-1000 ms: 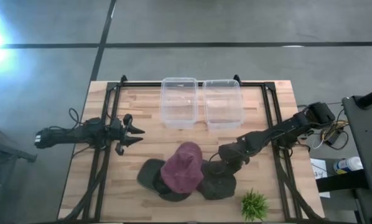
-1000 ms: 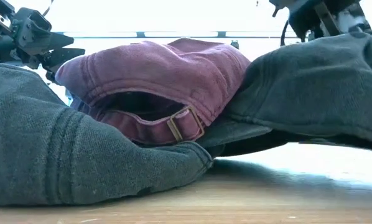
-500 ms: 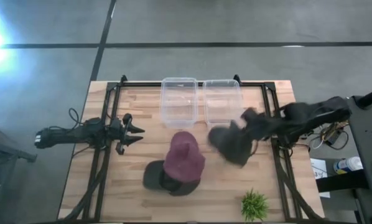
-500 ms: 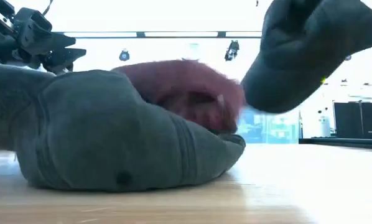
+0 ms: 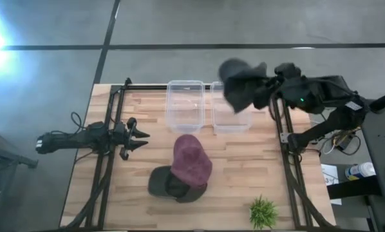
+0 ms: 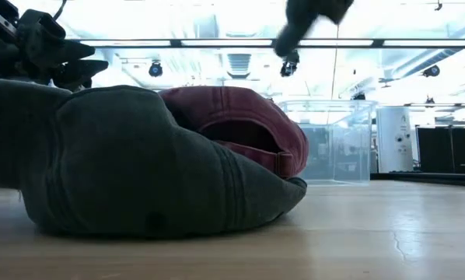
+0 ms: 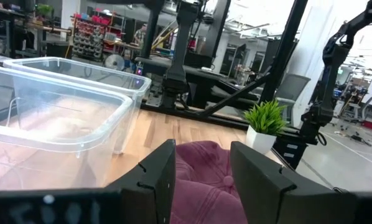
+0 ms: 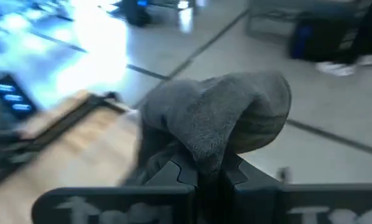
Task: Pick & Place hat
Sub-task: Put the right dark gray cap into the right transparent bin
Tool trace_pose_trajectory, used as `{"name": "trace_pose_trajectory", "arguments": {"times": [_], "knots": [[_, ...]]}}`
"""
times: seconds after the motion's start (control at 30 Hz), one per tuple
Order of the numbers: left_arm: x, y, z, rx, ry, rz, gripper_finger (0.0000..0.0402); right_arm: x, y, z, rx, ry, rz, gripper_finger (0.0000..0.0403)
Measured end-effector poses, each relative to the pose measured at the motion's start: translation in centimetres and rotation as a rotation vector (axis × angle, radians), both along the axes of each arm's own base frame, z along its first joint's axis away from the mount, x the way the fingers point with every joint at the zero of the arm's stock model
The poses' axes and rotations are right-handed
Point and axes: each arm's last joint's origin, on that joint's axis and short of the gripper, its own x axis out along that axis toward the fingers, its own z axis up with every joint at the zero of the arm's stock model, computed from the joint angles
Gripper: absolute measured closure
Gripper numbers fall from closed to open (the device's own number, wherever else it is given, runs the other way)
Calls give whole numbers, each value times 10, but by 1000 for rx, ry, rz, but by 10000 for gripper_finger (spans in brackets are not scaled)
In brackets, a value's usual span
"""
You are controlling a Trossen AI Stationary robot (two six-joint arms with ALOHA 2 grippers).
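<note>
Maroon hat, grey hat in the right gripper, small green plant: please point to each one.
Maroon hat point(image 5: 192, 158), high view, on its crown.
Grey hat point(image 5: 239, 86), high view, on the hanging cloth.
Green plant point(image 5: 263, 211), high view, on its leaves.

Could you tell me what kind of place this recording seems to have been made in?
Probably a robotics lab or workshop. The wooden table stands on a bare concrete floor, the left wrist view shows stocked shelving and equipment stands behind it, and the low view shows ceiling strip lights.

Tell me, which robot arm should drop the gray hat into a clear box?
The right arm, probably. Its pincer is shut on the gray hat, held up over the right clear box. The left pincer waits open, away from both boxes.
</note>
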Motion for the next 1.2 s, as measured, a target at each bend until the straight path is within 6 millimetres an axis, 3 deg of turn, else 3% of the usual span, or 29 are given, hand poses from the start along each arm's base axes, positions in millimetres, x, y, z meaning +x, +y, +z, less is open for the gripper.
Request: {"name": "trace_pose_trajectory", "arguments": {"times": [0.17, 0.37, 0.63, 0.9, 1.07, 1.2], "knots": [[0, 0, 0, -1, -4, 0, 254, 25, -26, -15, -9, 141, -98, 394], [0, 0, 0, -31, -3, -1, 254, 62, -55, -57, 124, 332, -68, 394], [0, 0, 0, -223, 8, -9, 254, 82, -70, -118, 260, 525, -40, 394], [0, 0, 0, -472, 21, -19, 254, 106, -81, -181, 394, 507, 54, 390], [0, 0, 0, -588, 27, -25, 254, 114, -79, -188, 469, 435, 136, 333], [0, 0, 0, -804, 39, -34, 254, 111, -73, -177, 465, 393, 174, 256]]}}
